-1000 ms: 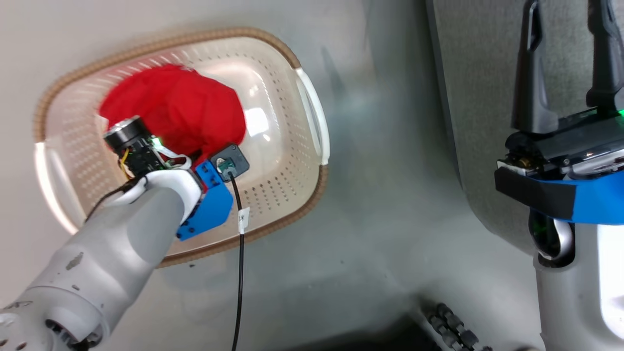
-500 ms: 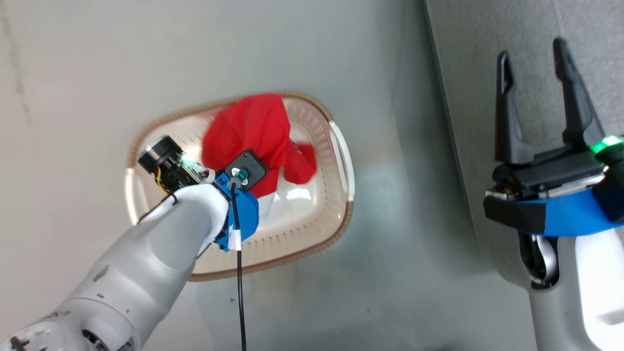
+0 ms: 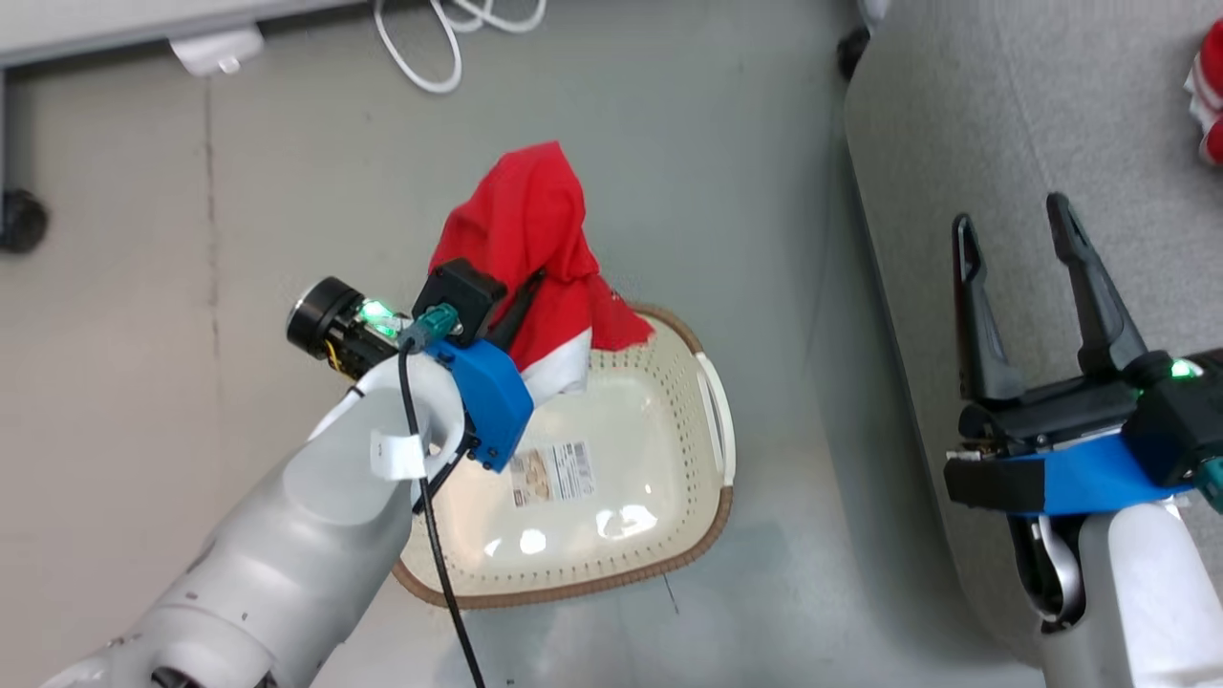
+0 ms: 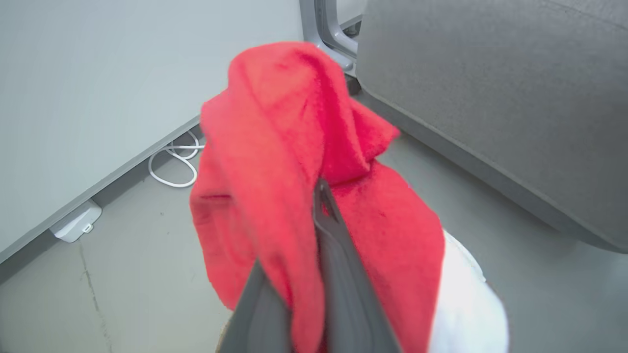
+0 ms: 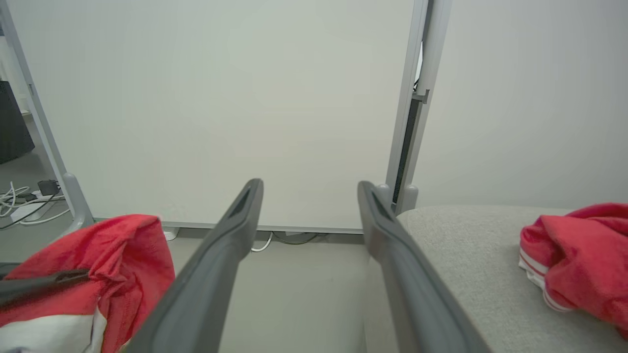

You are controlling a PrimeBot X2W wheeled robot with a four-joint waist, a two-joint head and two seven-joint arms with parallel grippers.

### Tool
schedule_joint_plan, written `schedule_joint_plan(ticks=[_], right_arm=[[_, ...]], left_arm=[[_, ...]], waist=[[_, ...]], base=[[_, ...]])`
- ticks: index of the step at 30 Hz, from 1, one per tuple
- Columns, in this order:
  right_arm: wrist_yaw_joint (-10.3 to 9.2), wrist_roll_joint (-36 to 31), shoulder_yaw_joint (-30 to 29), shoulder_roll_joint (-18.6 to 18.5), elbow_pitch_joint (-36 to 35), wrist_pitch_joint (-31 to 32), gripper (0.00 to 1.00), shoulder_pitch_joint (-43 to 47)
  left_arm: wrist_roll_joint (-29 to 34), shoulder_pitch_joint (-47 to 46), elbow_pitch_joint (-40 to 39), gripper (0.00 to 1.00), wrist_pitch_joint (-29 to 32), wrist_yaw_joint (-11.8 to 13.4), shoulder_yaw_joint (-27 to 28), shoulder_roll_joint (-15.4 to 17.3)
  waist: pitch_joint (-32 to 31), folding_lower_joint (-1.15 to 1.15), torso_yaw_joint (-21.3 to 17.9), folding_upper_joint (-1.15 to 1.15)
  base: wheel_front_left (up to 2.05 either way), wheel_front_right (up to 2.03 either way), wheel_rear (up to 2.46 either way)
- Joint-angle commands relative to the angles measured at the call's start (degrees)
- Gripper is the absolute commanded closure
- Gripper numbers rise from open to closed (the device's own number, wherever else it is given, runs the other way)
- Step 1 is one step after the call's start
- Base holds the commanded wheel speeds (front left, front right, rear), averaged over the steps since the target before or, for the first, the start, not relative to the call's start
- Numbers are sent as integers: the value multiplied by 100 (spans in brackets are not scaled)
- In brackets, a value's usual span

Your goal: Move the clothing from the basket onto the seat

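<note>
Over grey floor (image 3: 764,191), the left gripper (image 3: 530,291) clamps red clothing (image 3: 525,220) above the basket (image 3: 707,516); the right gripper (image 3: 1010,212) stands wide.

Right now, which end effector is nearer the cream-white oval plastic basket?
Left. The left end effector holds red fabric above the basket's rim; the right end effector hovers apart, over the light grey sofa cushion.

A bright red garment (image 3: 525,229) with a white panel, a cream basket (image 3: 631,478) rimmed in brown, and a light grey seat (image 3: 955,124) are seen.
</note>
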Motion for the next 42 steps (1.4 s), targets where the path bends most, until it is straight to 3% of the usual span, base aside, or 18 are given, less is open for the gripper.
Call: schedule_joint_plan(ticks=[1,9,21,30,42], right_arm=[[1,11,-4,-26,38,1,0,140],[1,41,-1,14,179,1,0,502],[1,104,-24,90,369,2,0,1146],[1,126,5,116,459,2,0,1535],[1,202,67,124,488,2,0,1664]], left_arm=[[51,199,-181,100,-24,75,166,79],[388,829,-1099,100,-28,258,1055,264],[968,1958,-2138,100,-28,335,2067,225],[1240,2642,-2672,100,-28,383,2491,210],[1456,3108,-3071,100,-29,388,2762,237]], waist=[[-380,0,129,0],[-1026,0,203,0],[-1950,0,335,0],[-2398,0,440,0],[-2552,0,545,0]], base=[[0,0,0],[0,0,0],[0,0,0],[0,0,0],[0,0,0]])
